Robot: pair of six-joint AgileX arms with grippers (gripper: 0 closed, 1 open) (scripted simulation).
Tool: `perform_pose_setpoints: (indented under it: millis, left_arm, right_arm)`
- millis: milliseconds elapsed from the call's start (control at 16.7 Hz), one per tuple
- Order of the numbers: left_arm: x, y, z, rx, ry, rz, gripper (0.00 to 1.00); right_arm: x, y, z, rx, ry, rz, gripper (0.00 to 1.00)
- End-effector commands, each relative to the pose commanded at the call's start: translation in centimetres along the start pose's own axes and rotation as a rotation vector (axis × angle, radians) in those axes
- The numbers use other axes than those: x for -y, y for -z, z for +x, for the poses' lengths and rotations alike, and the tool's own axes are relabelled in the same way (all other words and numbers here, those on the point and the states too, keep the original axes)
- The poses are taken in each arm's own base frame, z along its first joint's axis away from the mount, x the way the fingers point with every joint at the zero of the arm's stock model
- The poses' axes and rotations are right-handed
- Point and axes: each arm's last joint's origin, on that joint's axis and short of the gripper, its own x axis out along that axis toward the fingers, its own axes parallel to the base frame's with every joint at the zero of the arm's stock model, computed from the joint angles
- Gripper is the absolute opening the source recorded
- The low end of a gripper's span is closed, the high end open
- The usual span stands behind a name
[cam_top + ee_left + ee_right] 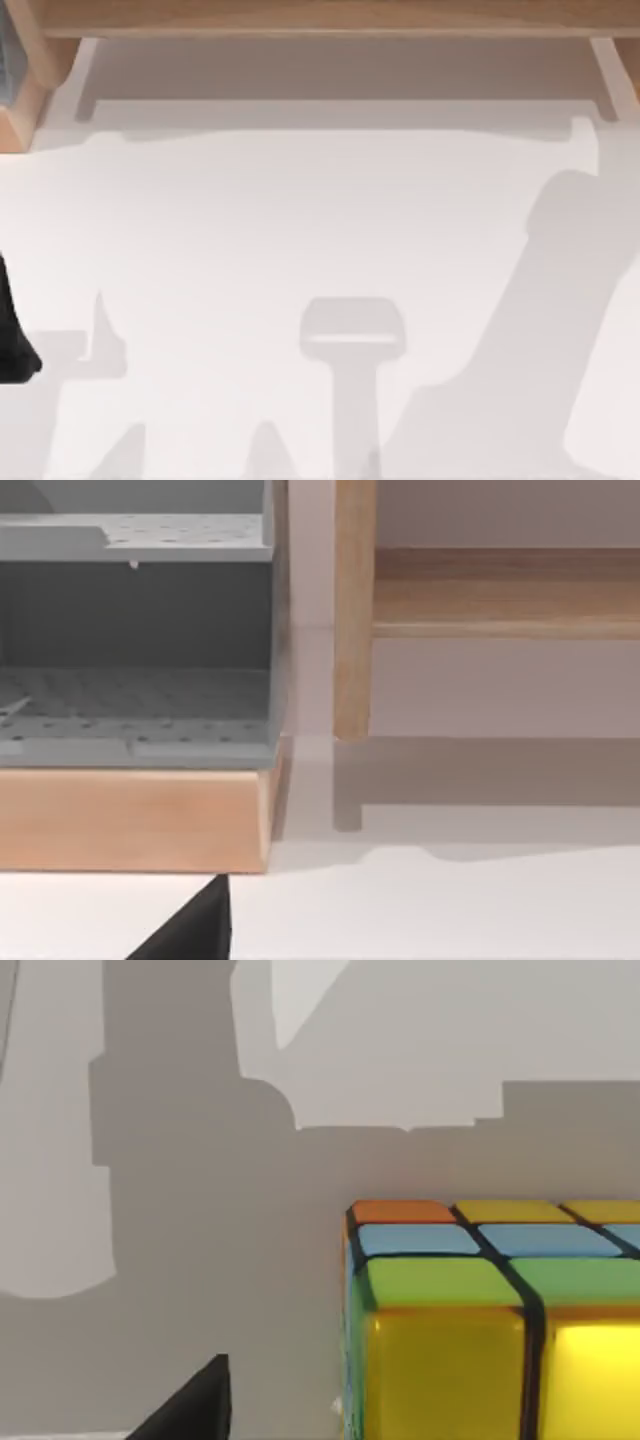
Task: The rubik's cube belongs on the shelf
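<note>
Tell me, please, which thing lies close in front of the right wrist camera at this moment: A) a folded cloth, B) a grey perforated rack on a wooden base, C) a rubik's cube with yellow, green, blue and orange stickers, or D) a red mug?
C: the right wrist view shows the rubik's cube close up on the white table, with yellow, green, blue and orange squares split by dark lines.

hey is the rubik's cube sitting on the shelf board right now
No. In the right wrist view the rubik's cube is close before the camera with the pale table behind it, not on the shelf.
</note>
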Motion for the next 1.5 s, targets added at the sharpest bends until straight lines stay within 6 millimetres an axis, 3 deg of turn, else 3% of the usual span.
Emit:
perform_pose_setpoints:
  millis: [60, 840, 1500]
  left_arm:
    - [0.0, 0.0, 0.0, 0.0, 0.0, 0.0, 1.0]
    - [0.0, 0.0, 0.0, 0.0, 0.0, 0.0, 1.0]
    - [0.0, 0.0, 0.0, 0.0, 0.0, 0.0, 1.0]
  right_arm:
    - [0.0, 0.0, 0.0, 0.0, 0.0, 0.0, 1.0]
    - [0.0, 0.0, 0.0, 0.0, 0.0, 0.0, 0.02]
    - [-0.03, -0.04, -0.22, -0.003, -0.002, -0.001, 0.0]
